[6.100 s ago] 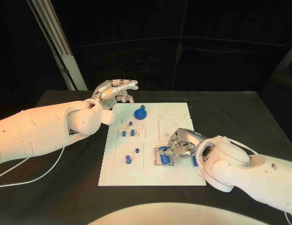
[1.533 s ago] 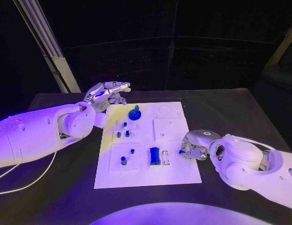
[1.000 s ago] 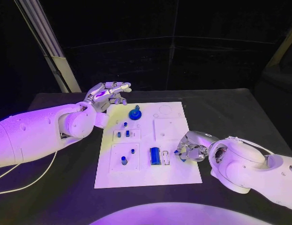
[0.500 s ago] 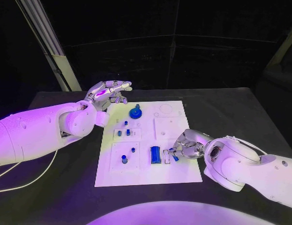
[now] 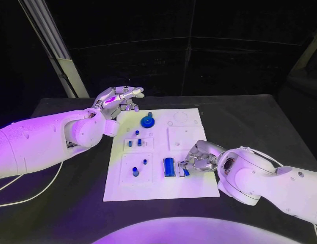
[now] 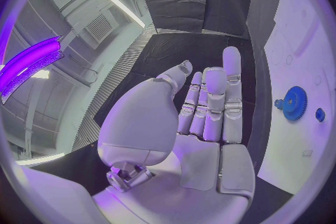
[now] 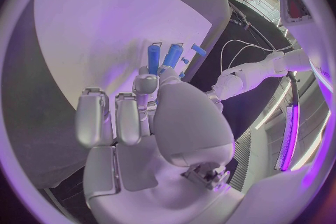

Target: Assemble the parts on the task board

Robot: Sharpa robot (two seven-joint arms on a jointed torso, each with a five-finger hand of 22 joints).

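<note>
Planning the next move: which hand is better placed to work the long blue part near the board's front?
The right hand: it sits over the task board, fingertips right beside the long blue part. The left hand hangs open beyond the board's far corner, away from it.

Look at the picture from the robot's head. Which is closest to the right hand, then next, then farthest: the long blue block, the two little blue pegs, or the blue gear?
1. The long blue block, right beside the right hand, to its left.
2. The two little blue pegs, in the board's middle-left.
3. The blue gear, at the board's far end, near the left hand.
</note>
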